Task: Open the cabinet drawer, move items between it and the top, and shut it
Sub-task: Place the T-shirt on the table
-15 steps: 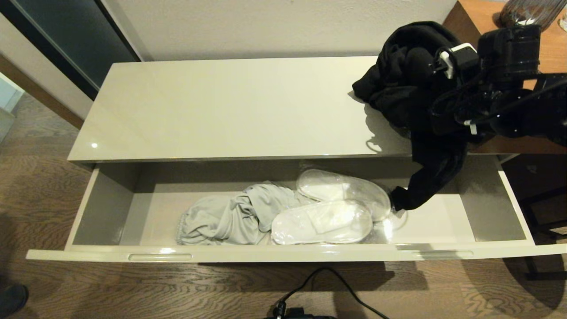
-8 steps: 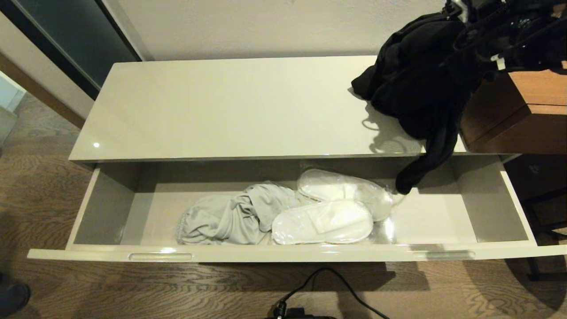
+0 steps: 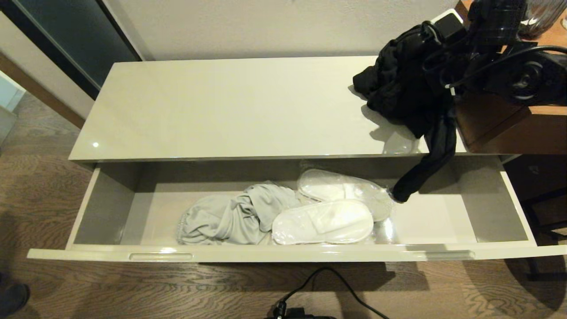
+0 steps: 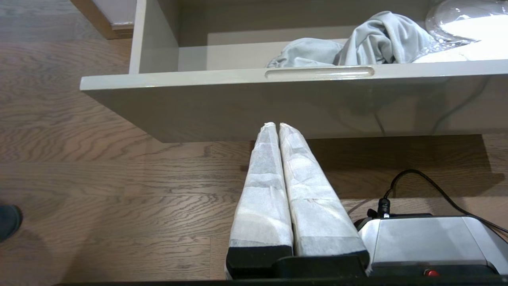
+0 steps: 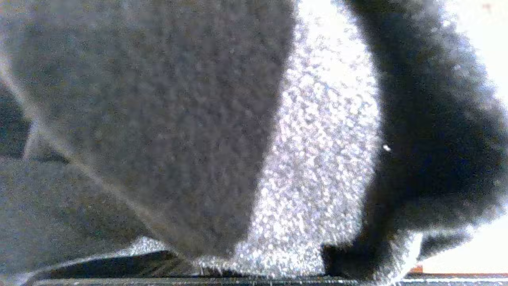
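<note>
Right gripper [image 3: 436, 48] clamped on black garment [image 3: 401, 88] above the top [image 3: 230, 106], left gripper [image 4: 276, 126] closed, empty, no legible writing

Dim warm indoor light from above. Glare spots on glossy cabinet top [image 3: 230, 106]. Black garment [image 3: 407, 88] casts a hard shadow. Right wrist view: fabric pressed close, fully defocused.
</note>
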`<state>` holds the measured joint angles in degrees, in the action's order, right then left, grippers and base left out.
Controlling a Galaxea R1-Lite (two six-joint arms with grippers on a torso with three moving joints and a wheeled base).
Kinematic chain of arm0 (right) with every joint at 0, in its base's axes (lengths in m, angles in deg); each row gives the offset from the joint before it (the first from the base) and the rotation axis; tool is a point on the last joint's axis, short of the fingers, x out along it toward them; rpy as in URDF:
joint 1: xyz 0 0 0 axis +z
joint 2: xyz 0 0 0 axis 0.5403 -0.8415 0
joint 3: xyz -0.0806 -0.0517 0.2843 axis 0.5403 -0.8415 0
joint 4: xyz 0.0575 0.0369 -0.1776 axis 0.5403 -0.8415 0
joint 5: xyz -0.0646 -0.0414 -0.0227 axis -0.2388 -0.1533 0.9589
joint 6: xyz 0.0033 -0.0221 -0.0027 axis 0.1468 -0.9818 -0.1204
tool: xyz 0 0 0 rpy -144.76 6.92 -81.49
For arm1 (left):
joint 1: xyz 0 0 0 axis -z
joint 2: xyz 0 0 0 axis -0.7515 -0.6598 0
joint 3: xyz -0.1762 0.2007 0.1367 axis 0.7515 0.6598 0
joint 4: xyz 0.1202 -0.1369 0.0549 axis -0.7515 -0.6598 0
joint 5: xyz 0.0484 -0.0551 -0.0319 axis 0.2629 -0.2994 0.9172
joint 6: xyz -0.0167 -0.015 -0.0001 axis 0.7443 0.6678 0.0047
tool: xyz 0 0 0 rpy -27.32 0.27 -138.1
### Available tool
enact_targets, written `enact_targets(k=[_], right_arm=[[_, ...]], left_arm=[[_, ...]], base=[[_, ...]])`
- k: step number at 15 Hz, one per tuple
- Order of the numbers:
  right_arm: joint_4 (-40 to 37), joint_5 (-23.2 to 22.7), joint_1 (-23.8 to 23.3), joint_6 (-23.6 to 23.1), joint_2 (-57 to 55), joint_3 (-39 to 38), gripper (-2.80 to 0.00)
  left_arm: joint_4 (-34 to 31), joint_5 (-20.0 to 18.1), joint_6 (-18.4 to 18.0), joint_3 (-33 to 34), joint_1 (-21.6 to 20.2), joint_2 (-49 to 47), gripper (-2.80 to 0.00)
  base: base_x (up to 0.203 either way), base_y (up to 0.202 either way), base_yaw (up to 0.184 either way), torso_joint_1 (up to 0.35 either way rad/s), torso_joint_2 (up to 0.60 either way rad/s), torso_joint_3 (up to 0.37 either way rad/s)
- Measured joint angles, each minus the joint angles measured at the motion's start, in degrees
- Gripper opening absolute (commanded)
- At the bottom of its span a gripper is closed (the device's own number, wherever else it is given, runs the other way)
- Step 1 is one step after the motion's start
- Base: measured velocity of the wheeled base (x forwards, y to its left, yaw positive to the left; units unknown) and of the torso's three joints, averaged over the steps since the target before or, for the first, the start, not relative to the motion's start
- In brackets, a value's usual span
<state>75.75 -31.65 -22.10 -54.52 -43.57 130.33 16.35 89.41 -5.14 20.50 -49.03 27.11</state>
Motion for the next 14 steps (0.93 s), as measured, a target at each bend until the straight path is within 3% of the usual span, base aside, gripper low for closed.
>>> enact_targets(k=[2,3,11,14], right_arm=[[1.1,-0.3,-0.4,-0.2,-2.9,-1.4,-2.80],[1.3,-0.3,-0.5,-0.3,-4.3,-1.8,0.00],[5.0,-0.1,-0.5,-0.9,-5.5,-4.1,0.00],[3.5,-0.6,0.8,-1.5,-1.2,-6.6,0.00]], left_arm=[[0.0,0.0,0.0,0.0,0.0,0.0,-2.80],[0.0,0.0,0.0,0.0,0.0,0.0,-2.80],[0.0,0.0,0.0,0.0,0.0,0.0,-2.80],[0.0,0.0,0.0,0.0,0.0,0.0,-2.80]], base=[[0.000,0.000,0.000,0.000,0.00,0.000],[0.000,0.000,0.000,0.000,0.00,0.000],[0.000,0.000,0.000,0.000,0.00,0.000],[0.000,0.000,0.000,0.000,0.00,0.000]])
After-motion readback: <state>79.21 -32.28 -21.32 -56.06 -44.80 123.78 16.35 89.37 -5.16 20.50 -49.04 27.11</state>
